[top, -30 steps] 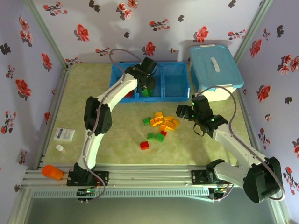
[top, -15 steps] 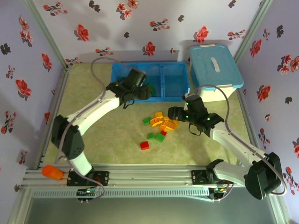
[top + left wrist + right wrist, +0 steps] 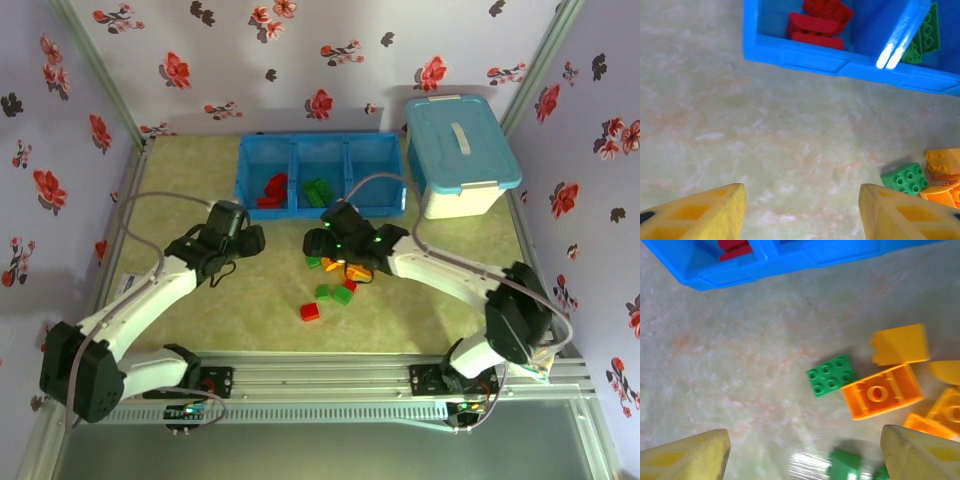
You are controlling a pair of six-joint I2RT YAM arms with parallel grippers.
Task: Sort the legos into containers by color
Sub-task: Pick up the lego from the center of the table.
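Top view, tray: the blue tray lies at the far side of the counter, near a white bin with a light-blue lid.
Top view, sorted: red legos sit in the tray's left compartment, green legos in the middle one.
Top view, loose pile: orange, green and red legos lie on the counter in front of the tray, with a single red brick apart on the near side.
Top view, arms: the left pincer is left of the pile; the right pincer is at the pile's left edge.
Left wrist, pincer: released, with yellow fingers wide apart and bare counter between them.
Left wrist, surroundings: the tray wall is ahead; a green brick lies at the right, just beside orange ones.
Right wrist, pincer: released and grasping nothing, its fingers spread.
Right wrist, surroundings: a studded green piece lies just beside an orange brick; a blurred green one lies low between the fingers.
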